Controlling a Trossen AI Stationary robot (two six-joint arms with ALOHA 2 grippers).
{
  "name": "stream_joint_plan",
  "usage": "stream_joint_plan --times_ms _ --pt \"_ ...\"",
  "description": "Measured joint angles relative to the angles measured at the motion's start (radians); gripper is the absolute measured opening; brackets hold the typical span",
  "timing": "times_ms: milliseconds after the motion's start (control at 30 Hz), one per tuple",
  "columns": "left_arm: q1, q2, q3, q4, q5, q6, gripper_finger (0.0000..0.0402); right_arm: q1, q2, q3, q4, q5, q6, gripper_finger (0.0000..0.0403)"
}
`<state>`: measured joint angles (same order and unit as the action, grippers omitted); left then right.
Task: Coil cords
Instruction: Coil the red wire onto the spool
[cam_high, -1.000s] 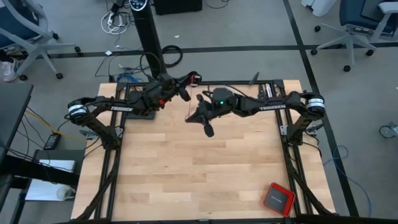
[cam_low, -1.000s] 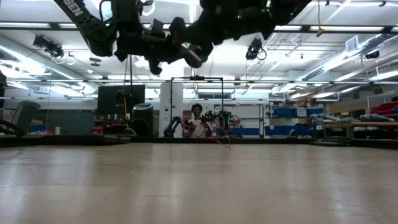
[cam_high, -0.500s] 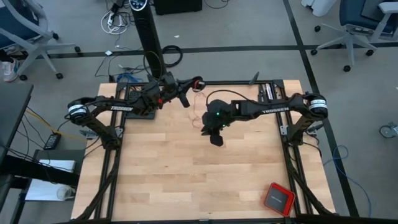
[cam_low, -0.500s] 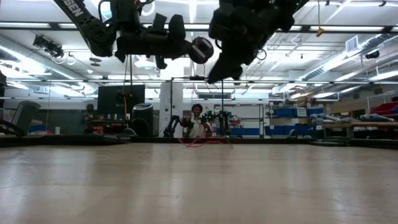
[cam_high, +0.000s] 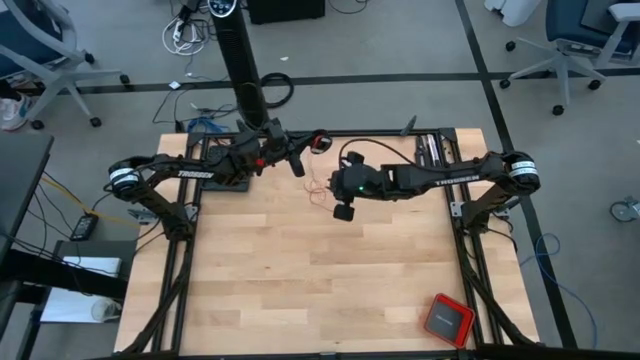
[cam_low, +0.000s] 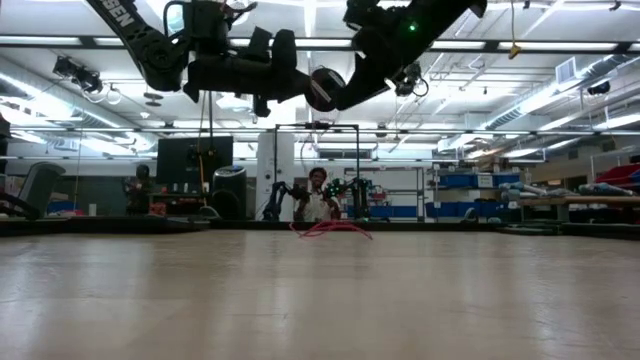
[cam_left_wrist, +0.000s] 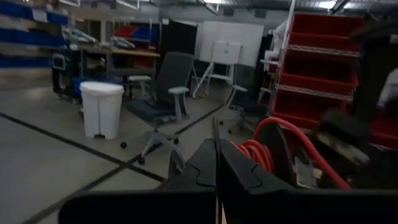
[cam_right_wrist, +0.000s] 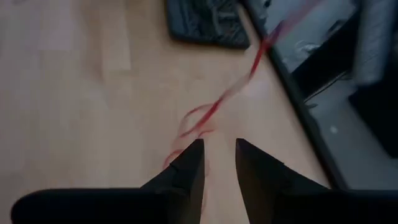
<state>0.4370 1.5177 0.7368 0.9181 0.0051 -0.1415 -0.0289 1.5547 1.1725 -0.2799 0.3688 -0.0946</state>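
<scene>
Left gripper (cam_high: 318, 140): I see it closed on the coiled end of the red cord (cam_high: 319, 190), above the desk's (cam_high: 300, 280) far edge.
Right gripper (cam_right_wrist: 217, 163): fingers parted, empty, over loose loops lying near the far edge.

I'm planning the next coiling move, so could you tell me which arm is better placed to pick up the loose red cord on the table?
Probably the right. Its claw is open above the loose red cord on the table. The left claw is shut on the coiled part.
</scene>
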Motion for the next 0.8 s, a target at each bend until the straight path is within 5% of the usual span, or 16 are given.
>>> stream_joint_plan --times_ms 500,633,800 --pt "0.002 0.000 0.000 -0.087 -0.006 -0.033 0.0006 -0.090 0.000 0.000 0.076 0.014 -0.118 0.0069" --pt "0.002 -0.002 0.000 -0.086 -0.006 -0.020 0.0006 -0.126 -0.001 -0.068 0.259 -0.163 -0.143 0.0061" --pt "0.002 -0.015 -0.004 -0.077 -0.008 0.023 0.0006 -0.169 0.000 -0.177 0.420 -0.220 -0.141 0.0045"
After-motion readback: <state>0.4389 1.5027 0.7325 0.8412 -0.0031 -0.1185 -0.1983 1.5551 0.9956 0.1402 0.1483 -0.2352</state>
